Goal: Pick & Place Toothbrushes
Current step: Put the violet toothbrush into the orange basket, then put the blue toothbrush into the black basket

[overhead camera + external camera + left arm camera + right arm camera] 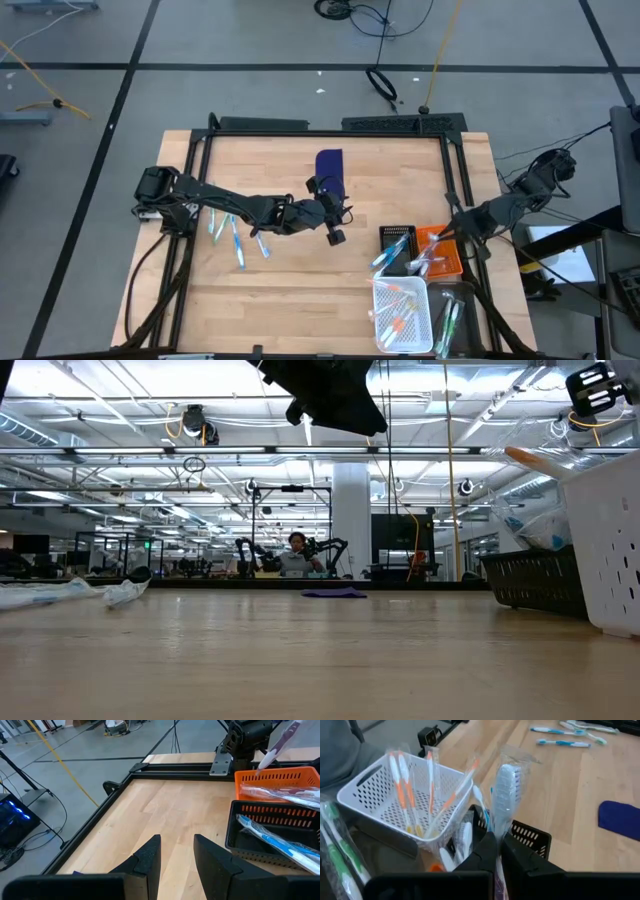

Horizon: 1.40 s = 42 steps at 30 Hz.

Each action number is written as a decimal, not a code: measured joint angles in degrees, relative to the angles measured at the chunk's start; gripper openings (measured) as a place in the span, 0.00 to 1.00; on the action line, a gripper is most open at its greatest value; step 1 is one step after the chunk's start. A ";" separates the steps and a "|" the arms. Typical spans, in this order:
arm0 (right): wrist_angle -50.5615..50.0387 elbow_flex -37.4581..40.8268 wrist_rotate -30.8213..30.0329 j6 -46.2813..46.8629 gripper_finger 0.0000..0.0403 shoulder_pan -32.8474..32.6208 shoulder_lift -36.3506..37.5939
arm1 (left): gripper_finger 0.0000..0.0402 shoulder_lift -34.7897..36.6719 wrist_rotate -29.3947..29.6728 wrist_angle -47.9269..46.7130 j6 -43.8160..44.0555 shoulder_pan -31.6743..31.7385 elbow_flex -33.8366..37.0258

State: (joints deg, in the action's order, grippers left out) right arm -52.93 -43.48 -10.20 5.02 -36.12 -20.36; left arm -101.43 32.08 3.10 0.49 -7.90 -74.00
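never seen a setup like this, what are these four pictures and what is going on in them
Two dark robot arms work at a light wooden table. One picture looks straight down, one looks level across the tabletop, and two come from cameras on the arms' wrists.

On the table lie loose light blue and white plastic toothbrushes and a dark blue flat rectangle. A black basket, an orange basket and a white mesh basket hold more brushes.

The left gripper hangs open and empty over the table's middle. The right gripper is shut on a wrapped white toothbrush above the baskets.
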 joint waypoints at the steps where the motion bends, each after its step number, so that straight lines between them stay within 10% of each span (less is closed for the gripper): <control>1: -0.13 -0.02 -0.02 -0.24 0.01 0.00 0.00 | 0.29 0.00 0.00 0.00 0.00 0.00 0.00; 42: 10.37 0.75 2.80 -0.10 0.19 0.04 -3.43 | 0.29 0.11 1.77 -0.60 4.18 0.00 0.00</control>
State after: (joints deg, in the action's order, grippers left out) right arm -42.56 -42.74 -7.39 4.92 -36.07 -23.79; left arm -101.32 33.85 2.50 4.68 -7.90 -74.00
